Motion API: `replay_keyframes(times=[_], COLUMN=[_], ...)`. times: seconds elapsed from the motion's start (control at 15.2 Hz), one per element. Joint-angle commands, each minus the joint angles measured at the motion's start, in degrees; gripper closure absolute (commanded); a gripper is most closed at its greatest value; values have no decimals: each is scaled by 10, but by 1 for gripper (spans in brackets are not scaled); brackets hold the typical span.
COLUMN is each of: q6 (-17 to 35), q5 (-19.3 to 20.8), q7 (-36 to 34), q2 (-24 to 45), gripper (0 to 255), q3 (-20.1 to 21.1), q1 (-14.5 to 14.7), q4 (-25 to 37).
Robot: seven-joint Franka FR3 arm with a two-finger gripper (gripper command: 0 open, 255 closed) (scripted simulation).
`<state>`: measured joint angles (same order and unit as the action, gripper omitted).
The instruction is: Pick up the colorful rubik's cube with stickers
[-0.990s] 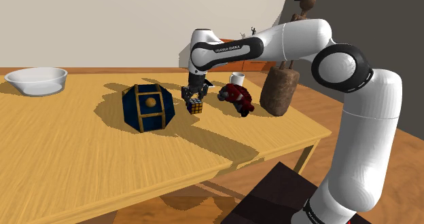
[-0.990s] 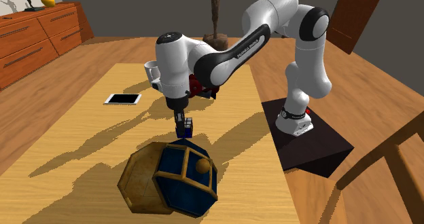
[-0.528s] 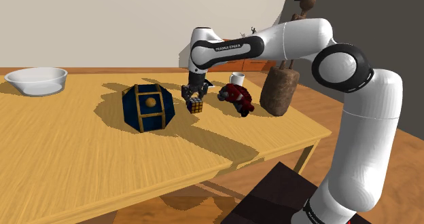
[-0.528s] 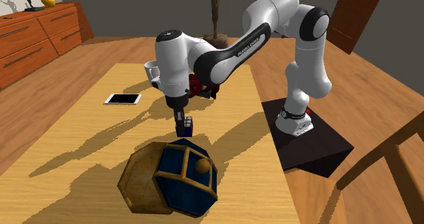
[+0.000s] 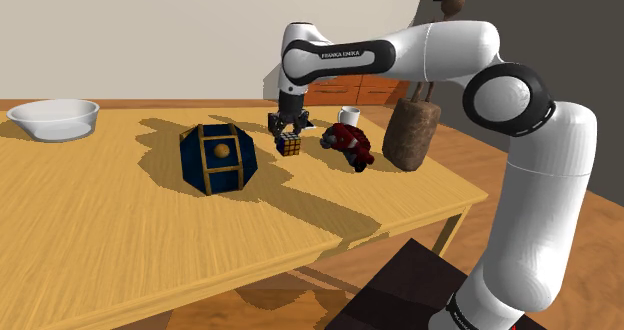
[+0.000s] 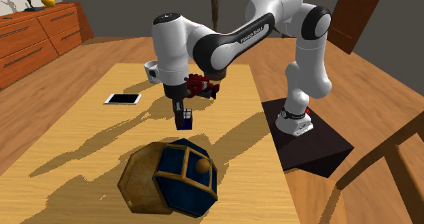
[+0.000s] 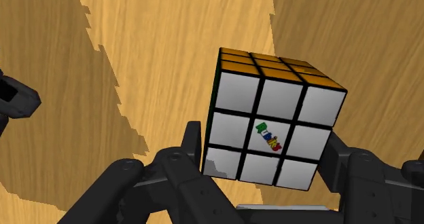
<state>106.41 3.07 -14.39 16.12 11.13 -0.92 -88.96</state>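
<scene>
– Above the table (image 5: 100, 228), what is the gripper (image 5: 287, 130) doing?
– Its two black fingers are clamped on the rubik's cube (image 7: 272, 131), one on either side. The cube hangs just clear of the board.
– What is the table like?
– Pale yellow wood with a streaky grain, flat and square-edged, with jagged shadows across it.
– And what is around the cube?
– In the shoulder view it sits between a faceted chest (image 5: 217, 158) on the left and a red toy (image 5: 348, 144) on the right. The chest is dark blue with dull gold bands and a round gold knob. The toy is glossy and lumpy, and I cannot tell its exact form. Behind the toy is a small white cup (image 5: 349, 116), and beside it a rough brown lump (image 5: 411, 133) that stands upright. A smooth white bowl (image 5: 54, 117) sits far off at the left end.
– How does the cube look?
– It has sharp corners and black lines dividing each face into nine square stickers. The face towards the wrist camera is white, with a small multicoloured logo on its centre tile. The adjoining face is orange. In the second exterior view a blue face shows. In the wrist view it sits slightly askew between the fingers.
</scene>
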Motion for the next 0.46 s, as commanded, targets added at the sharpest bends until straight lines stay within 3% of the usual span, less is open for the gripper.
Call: replay_keyframes(times=[0.0,0.4], q6=[-15,-47], q5=[0,0], q7=[1,1], q2=[1,1], gripper=[255,255], q3=[0,0], q1=[0,1], q4=[15,48])
